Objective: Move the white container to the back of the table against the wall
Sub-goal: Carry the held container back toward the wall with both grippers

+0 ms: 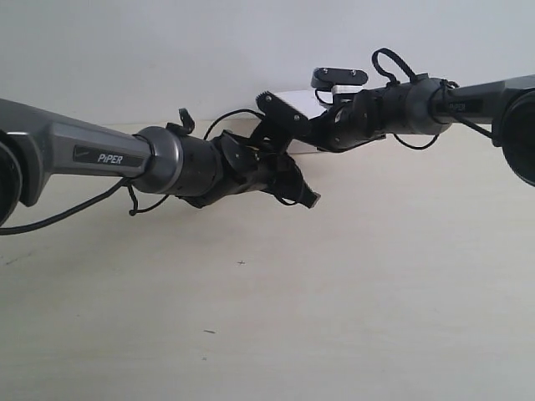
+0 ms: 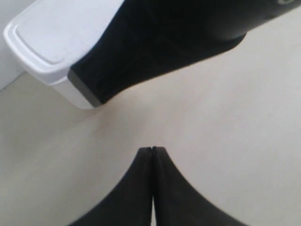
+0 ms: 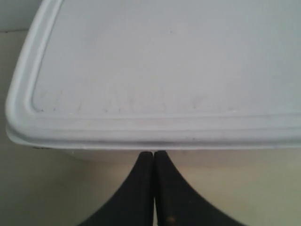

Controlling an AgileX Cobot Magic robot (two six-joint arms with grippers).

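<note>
The white container lies at the back of the table, close to the wall and mostly hidden behind both arms. Its rimmed lid fills the right wrist view. My right gripper is shut, its tips right at the container's near side just under the lid rim. My left gripper is shut and empty over bare table, apart from the container. The right arm's dark body crosses over the container there. In the exterior view the left gripper hangs in front of the container.
The two arms cross near the back middle of the table. A few tiny dark marks dot the cream surface in front. The wall shows as a grey strip beside the container's far corner.
</note>
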